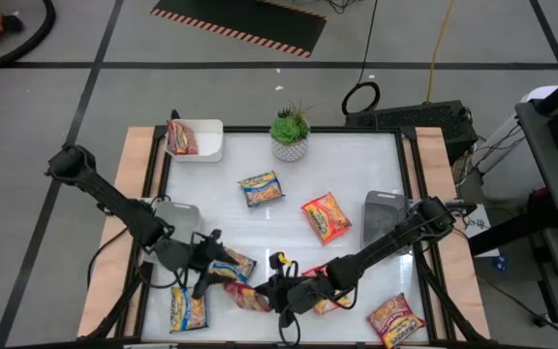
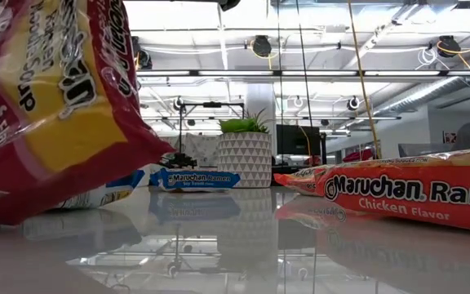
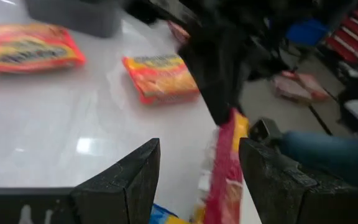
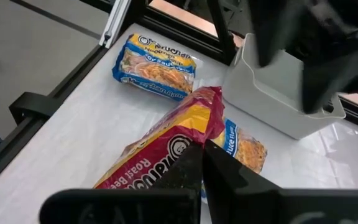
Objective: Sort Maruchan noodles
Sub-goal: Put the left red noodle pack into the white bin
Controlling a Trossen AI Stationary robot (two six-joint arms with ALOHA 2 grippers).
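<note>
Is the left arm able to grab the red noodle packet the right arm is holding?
Probably yes. The left gripper is open right beside the red noodle packet, with nothing between them; the right gripper pinches its other end.

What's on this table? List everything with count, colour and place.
blue-and-yellow packets: three; middle, beside the left gripper, near-left corner
orange packets: three; right of middle, near-right corner, one partly under the right arm
dark red packets: two; in the white tray, near edge in the right gripper
white tray: one, far left
grey trays: two; left, right
potted plant: one, green, far edge
left gripper: open, near-left
right gripper: shut on a dark red packet
</note>
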